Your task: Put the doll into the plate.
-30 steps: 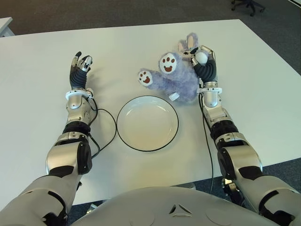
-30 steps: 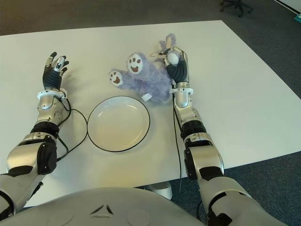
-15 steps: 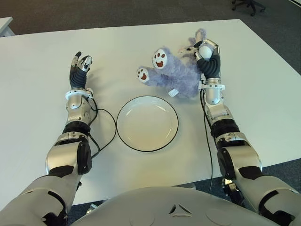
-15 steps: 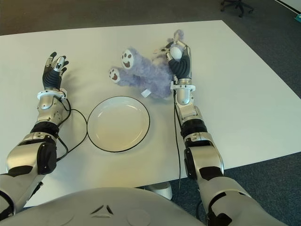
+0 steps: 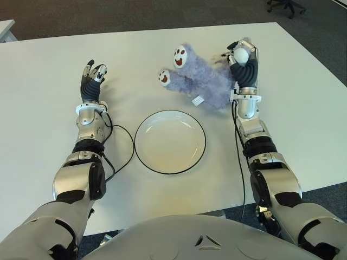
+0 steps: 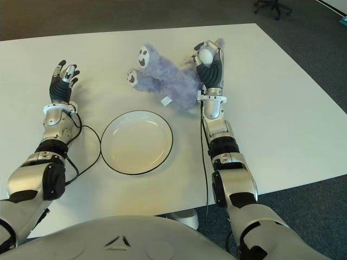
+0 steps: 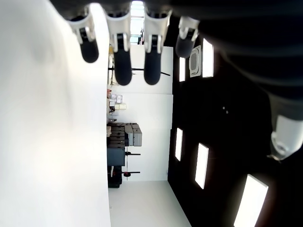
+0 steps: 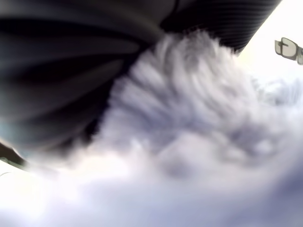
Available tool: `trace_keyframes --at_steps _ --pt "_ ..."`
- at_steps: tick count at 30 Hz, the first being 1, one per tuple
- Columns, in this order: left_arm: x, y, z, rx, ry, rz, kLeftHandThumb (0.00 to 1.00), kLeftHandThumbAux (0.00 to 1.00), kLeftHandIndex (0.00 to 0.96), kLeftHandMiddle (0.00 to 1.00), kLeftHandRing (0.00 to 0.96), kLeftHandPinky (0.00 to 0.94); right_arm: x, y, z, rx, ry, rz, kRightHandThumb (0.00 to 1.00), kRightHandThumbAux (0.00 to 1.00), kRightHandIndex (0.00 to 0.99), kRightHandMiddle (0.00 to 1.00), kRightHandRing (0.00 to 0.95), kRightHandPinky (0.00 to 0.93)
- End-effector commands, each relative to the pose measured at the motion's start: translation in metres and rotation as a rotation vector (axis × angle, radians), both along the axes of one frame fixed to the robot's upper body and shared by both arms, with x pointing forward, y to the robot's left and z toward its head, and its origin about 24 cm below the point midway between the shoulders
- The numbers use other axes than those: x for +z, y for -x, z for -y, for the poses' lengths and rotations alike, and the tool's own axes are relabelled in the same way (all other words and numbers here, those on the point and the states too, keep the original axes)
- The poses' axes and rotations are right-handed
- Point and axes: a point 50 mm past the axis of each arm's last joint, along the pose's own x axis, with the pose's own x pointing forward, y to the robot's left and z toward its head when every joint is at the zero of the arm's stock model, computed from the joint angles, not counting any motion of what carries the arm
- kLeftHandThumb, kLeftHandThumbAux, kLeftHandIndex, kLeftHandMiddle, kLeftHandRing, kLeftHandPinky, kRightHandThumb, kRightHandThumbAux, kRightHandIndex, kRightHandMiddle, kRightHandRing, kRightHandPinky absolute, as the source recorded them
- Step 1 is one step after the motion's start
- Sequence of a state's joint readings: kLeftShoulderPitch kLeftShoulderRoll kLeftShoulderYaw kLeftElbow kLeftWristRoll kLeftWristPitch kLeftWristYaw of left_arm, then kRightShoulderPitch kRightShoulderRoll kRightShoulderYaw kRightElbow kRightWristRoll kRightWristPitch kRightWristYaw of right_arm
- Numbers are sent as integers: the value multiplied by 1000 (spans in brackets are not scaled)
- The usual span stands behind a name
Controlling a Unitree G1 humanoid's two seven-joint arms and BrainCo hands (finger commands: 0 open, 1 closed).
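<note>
A fluffy purple doll [image 5: 203, 82] with white paw soles lies on the white table [image 5: 303, 108] beyond the plate, its feet pointing left. My right hand [image 5: 242, 58] is curled around its upper end, and purple fur [image 8: 189, 137] fills the right wrist view. The white plate [image 5: 169, 141] with a dark rim sits bare near the table's middle, in front of the doll. My left hand [image 5: 92, 76] stays at the left of the plate with fingers [image 7: 123, 56] spread and nothing in them.
A black cable [image 5: 122, 146] loops on the table between my left forearm and the plate. An office chair base [image 5: 284, 6] stands on the dark carpet past the table's far right corner.
My right hand has lifted its end of the doll a little. The doll's feet have swung up and leftward. The left hand has not moved.
</note>
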State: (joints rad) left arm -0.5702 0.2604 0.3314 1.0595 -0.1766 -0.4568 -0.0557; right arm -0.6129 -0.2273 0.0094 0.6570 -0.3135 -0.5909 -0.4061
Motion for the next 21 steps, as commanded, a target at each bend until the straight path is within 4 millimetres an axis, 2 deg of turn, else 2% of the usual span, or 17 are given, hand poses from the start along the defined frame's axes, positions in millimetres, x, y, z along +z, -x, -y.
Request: trace_keyframes --at_steps 1,21 --pt "-44 24 6 9 61 -184 0 481 68 203 190 91 2 2 4 -20 -23 -3 707 711 441 832 840 829" --pt "-44 23 8 11 65 -183 0 484 69 206 191 84 18 7 5 15 -59 67 707 710 441 827 844 839"
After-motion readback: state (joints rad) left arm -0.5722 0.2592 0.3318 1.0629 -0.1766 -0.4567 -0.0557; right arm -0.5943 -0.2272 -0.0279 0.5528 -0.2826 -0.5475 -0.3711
